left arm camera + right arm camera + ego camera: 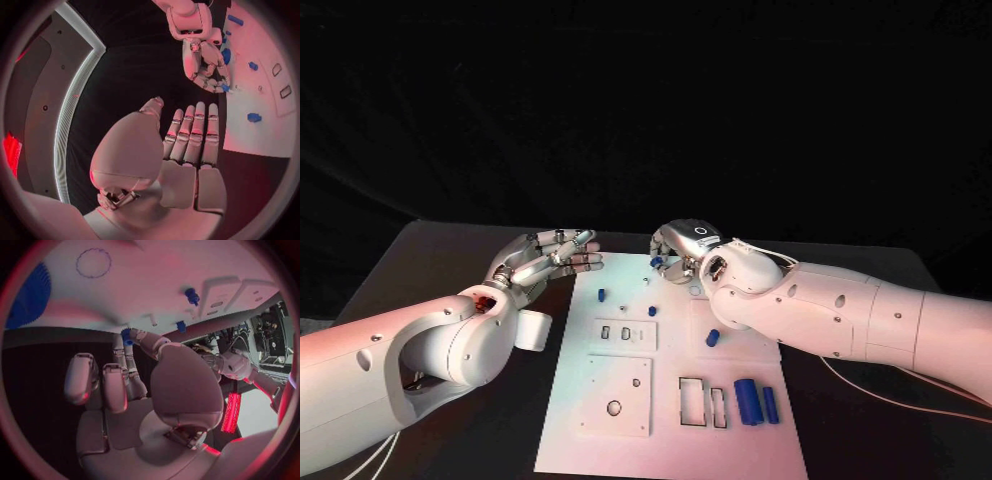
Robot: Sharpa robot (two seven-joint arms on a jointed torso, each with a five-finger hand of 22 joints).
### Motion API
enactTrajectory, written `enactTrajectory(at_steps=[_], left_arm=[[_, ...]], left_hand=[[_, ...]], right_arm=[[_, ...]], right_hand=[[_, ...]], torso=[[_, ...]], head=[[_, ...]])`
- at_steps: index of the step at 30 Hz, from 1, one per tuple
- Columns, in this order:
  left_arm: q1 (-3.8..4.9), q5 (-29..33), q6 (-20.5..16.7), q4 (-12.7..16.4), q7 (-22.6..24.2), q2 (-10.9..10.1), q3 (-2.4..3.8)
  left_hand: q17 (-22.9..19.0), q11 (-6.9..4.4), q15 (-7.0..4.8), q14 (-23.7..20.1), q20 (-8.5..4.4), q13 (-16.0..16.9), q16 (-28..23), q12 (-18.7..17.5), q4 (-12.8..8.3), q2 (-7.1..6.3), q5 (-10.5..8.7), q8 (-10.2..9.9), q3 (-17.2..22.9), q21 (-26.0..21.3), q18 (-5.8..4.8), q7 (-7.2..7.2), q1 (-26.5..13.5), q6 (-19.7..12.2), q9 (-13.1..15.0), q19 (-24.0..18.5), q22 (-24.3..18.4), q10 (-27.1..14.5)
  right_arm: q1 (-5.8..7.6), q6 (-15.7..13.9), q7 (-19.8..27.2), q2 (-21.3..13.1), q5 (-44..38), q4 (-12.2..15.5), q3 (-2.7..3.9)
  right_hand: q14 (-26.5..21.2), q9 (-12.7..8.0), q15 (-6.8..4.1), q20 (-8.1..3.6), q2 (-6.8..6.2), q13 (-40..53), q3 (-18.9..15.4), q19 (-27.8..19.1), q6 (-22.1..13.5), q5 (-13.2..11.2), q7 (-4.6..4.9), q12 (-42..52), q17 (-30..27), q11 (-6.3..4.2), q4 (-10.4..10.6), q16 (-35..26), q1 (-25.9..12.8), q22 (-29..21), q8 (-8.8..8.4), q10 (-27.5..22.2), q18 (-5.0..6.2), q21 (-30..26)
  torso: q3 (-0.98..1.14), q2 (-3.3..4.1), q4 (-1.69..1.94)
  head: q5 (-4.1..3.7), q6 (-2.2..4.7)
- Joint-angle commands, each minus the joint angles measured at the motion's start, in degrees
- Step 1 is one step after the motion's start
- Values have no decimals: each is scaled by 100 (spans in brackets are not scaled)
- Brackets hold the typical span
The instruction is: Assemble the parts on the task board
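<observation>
The white task board (pixel 668 430) lies in the middle of the table. My right hand (pixel 684 248) hovers over the board's far edge and pinches a small blue part (pixel 656 262) at its fingertips; the same part (pixel 127 335) shows at the fingers in the right wrist view and as a blue speck (pixel 224 88) in the left wrist view. My left hand (pixel 545 258) floats just off the board's left edge, fingers straight and apart, holding nothing. A blue peg (pixel 603 295) and another blue part (pixel 713 338) sit on the board. Two long blue parts (pixel 756 401) lie near its right edge.
The board carries rectangular slots (pixel 625 333), a round hole (pixel 615 407) and two frame-shaped cut-outs (pixel 701 400). A blue toothed disc (pixel 28 295) sits on the board in the right wrist view. The dark table (pixel 430 270) extends left of the board.
</observation>
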Motion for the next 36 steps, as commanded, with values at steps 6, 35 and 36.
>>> enactTrajectory(at_steps=[6,35,36], left_arm=[[9,13,107,8,19,11,6],[20,14,124,13,-6,3,6],[20,14,123,13,-8,2,6]], left_hand=[[10,11,20,26,8,-2,-22,-16,9,-33,1,-15,-29,-20,65,195,20,30,-8,47,-9,32],[10,14,25,19,11,-2,-42,-39,17,-36,-20,-18,-41,-33,63,197,18,34,-11,55,-23,36],[10,14,25,19,11,-2,-42,-39,17,-36,-20,-18,-41,-33,63,197,18,34,-11,55,-23,36]], right_arm=[[-24,95,-40,37,-18,-27,-17],[-23,355,-179,137,-22,-127,-21],[-22,366,-175,137,-22,-123,-21]], right_hand=[[313,17,13,17,-90,15,31,-35,2,22,8,4,3,-34,18,33,-24,8,2,-24,-56,-27],[212,-126,237,216,-513,-56,34,-283,-652,7,263,-345,-316,233,183,-103,-266,-355,-482,-722,27,-349],[214,-131,238,219,-522,-57,18,-268,-659,6,264,-345,-307,234,186,-98,-269,-329,-490,-730,22,-334]], torso=[[-3,5,4],[-3,11,6],[-3,12,6]], head=[[-4,21],[3,19],[6,19]])
